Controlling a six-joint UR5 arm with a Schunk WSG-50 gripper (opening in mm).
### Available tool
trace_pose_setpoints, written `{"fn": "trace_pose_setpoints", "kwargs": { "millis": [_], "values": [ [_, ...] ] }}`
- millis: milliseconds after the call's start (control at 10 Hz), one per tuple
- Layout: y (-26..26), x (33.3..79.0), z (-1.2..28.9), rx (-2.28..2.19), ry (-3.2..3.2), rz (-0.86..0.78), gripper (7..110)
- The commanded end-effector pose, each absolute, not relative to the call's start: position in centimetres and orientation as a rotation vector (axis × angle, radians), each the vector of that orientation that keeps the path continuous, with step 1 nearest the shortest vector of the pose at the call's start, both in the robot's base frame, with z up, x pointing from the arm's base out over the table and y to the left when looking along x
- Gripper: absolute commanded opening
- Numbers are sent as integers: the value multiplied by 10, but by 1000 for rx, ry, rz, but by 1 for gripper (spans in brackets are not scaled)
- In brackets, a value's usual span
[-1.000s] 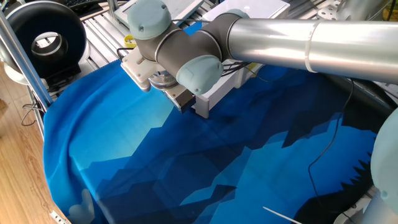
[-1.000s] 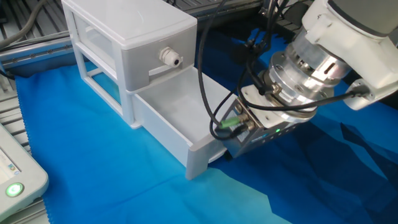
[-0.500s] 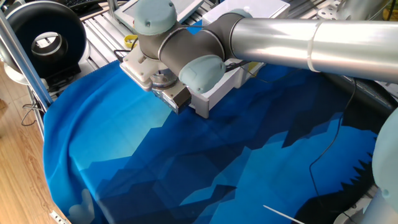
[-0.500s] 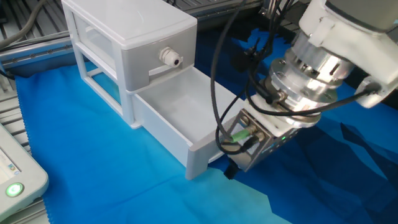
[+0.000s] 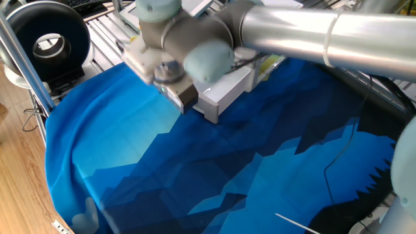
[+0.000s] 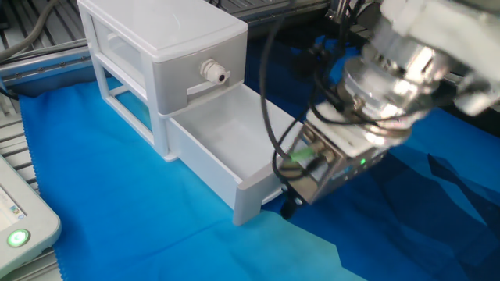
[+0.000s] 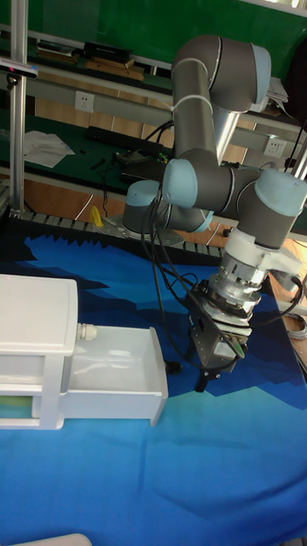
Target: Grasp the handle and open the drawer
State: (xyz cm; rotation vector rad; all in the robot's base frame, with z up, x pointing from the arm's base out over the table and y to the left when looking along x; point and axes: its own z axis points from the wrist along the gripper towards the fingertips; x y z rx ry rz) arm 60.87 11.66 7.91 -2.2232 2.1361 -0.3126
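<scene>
Arm: one UR5 [image 7: 217, 183], bent down over the blue cloth [image 6: 117, 226]; blurred in both fixed views.
Gripper: one [image 7: 203, 380], pointing down at the cloth just off the front of the pulled-out drawer. The tall view shows a gap between it and the handle, so it holds nothing. The fingers are dark and spread wide.
Cabinet: one white unit [image 6: 156, 35] with two drawers stacked.
Upper drawer: one [image 6: 183, 82], pushed in, with one white knob [image 6: 212, 72].
Drawer: the lower one [image 6: 248, 191], pulled well out of the cabinet, with its inside showing empty and white.
Handle: one small black knob [image 7: 174, 368] on the front face of the open drawer, facing the gripper and apart from it.
Cables: several black leads [image 6: 269, 117] loop from the wrist across the open drawer.
Panel: one flat white panel [image 6: 27, 211] at the cloth's corner, with one lit green button [image 6: 17, 238].
Ring: one black ring [image 5: 49, 36] beyond the table's edge.
</scene>
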Motion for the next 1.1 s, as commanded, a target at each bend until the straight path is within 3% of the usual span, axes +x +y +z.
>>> {"fn": "trace_pose_setpoints", "kwargs": {
  "millis": [0,100,200,400,600,800,900,1000],
  "values": [
    [101,630,130,-2128,2234,-179,88],
    [88,638,145,-2047,2294,-167,88],
    [78,640,157,-1931,2390,-159,66],
    [42,674,176,-1583,2541,-341,66],
    [40,673,186,-1492,2594,-170,66],
    [16,675,196,-1479,2611,-196,66],
    [11,677,198,-1457,2619,-239,7],
    [10,679,199,-1433,2624,-253,7]
  ]
}}
